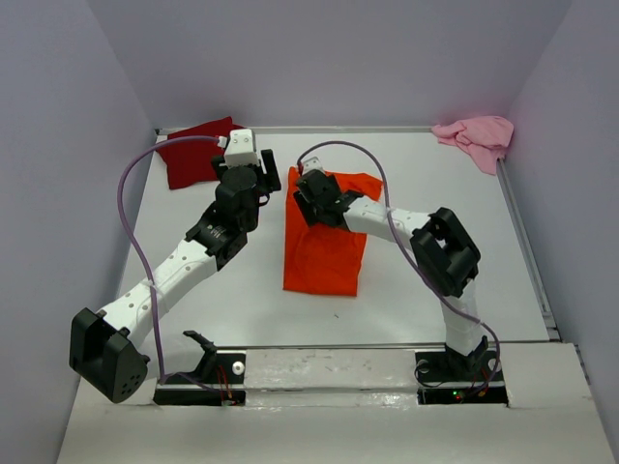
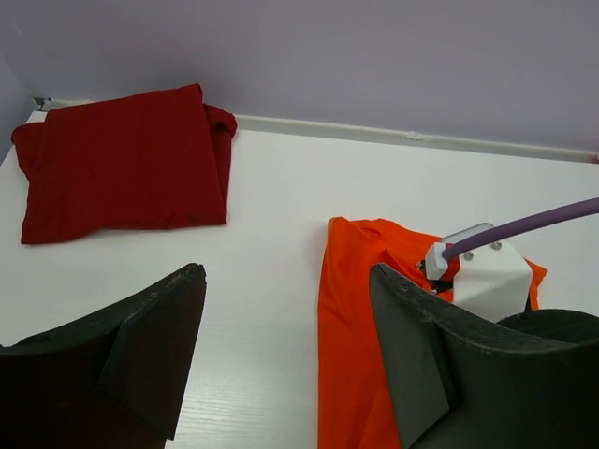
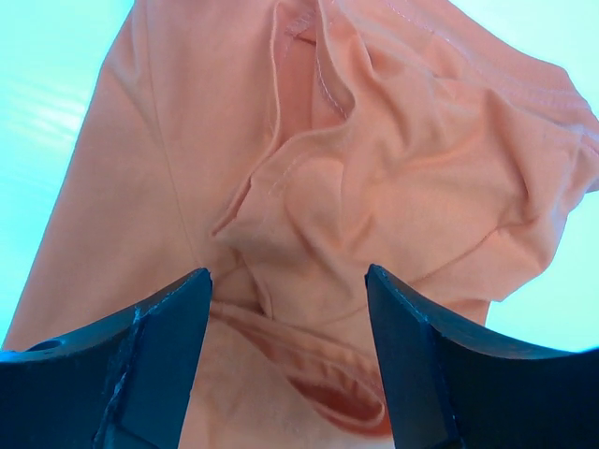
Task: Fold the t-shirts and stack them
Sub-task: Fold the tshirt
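Observation:
A bright orange t-shirt (image 1: 324, 253) lies in a long folded strip at the table's middle, its far end rumpled. My right gripper (image 1: 309, 191) hovers open over that rumpled end; in the right wrist view the collar and creased cloth (image 3: 374, 187) sit below and between the fingers (image 3: 159, 346), with nothing gripped at the right gripper (image 3: 288, 290). My left gripper (image 1: 263, 182) hangs open above bare table just left of the orange t-shirt (image 2: 360, 318), its fingers (image 2: 154, 346) apart around the left gripper (image 2: 285, 281). A folded dark red t-shirt (image 1: 193, 150) (image 2: 126, 164) rests at the back left. A crumpled pale pink t-shirt (image 1: 476, 135) lies at the back right.
Pale walls close in the white table (image 1: 242, 290) on the left, back and right. A raised rail (image 1: 527, 242) runs along the right edge. The right arm's white camera block and purple cable (image 2: 482, 271) show in the left wrist view.

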Controlling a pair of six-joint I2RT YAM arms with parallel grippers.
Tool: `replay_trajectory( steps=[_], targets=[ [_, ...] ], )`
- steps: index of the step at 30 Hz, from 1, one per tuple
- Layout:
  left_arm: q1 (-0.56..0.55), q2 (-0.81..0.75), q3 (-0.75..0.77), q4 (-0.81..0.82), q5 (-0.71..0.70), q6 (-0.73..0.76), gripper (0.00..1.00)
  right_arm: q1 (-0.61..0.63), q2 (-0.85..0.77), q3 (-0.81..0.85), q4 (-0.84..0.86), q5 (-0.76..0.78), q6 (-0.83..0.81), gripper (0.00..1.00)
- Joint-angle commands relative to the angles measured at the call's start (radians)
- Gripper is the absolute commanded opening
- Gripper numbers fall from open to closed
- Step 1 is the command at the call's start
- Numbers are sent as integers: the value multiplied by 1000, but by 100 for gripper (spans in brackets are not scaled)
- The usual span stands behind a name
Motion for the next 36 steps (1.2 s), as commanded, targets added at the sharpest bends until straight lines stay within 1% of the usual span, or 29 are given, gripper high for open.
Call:
replay_trajectory(
  steps=[1, 2, 3, 4, 5, 6, 8, 9, 10, 11, 12, 13, 14, 15, 16, 17, 18, 19, 20, 21, 22, 23, 25, 28, 32, 36],
  targets=[
    [6, -3, 30, 15, -6, -8, 80, -7, -161, -87, 7, -25, 59, 72],
    [4, 2, 34, 6, -4, -19, 80, -7, -198, -129, 7, -37, 77, 72],
    [4, 14, 42, -20, 2, -54, 80, -7, -279, -167, 6, -50, 98, 72],
    [4, 19, 46, -37, 12, -78, 80, -7, -321, -207, 4, -62, 115, 72],
    [3, 42, 56, -88, 46, -105, 80, -7, -361, -289, 4, -79, 150, 71],
    [-3, 54, 91, -122, 58, -161, 80, -7, -439, -330, 4, -91, 170, 70],
    [-10, 83, 122, -240, 156, -239, 79, 7, -507, -432, 1, -110, 209, 68],
    [-9, 82, 106, -253, 195, -313, 77, 16, -560, -462, -3, -107, 236, 68],
    [-11, 77, 79, -252, 263, -350, 76, 36, -582, -488, -20, -114, 255, 68],
    [-14, 50, 41, -214, 295, -382, 75, 47, -600, -514, -25, -116, 273, 68],
    [-16, 33, -51, -198, 318, -416, 75, 59, -617, -567, -25, -117, 291, 68],
    [-17, 13, -103, -154, 363, -475, 74, 71, -640, -594, -28, -122, 329, 68],
    [-23, -18, -151, -128, 384, -503, 73, 91, -650, -623, -26, -114, 353, 68],
    [-25, -27, -238, -88, 399, -529, 73, 91, -654, -650, -23, -119, 374, 68],
    [-32, -33, -278, -74, 419, -551, 71, 100, -660, -699, -23, -120, 417, 68],
    [-45, -47, -314, -61, 410, -591, 71, 101, -677, -726, -16, -113, 442, 69],
    [-83, -55, -376, -57, 402, -609, 70, 111, -691, -756, 1, -128, 454, 70],
    [-107, -63, -407, -49, 378, -623, 70, 122, -711, -817, 19, -143, 488, 70],
    [-135, -76, -430, -49, 356, -655, 69, 131, -763, -851, 70, -166, 498, 71],
    [-195, -84, -476, -49, 336, -674, 69, 140, -790, -882, 99, -179, 502, 77],
    [-225, -89, -496, -49, 300, -689, 69, 153, -814, -928, 116, -168, 546, 91],
    [-249, -92, -512, -49, 281, -703, 69, 153, -835, -948, 128, -177, 555, 99],
    [-299, -90, -552, -54, 260, -746, 69, 153, -851, -956, 119, -166, 563, 100],
    [-333, -93, -592, -40, 237, -778, 69, 153, -790, -922, 60, -153, 555, 100],
    [-338, -98, -624, -29, 229, -794, 69, 171, -723, -921, 41, -145, 601, 100],
    [-344, -110, -645, -31, 212, -804, 69, 171, -711, -945, 84, -146, 626, 98]
  ],
)
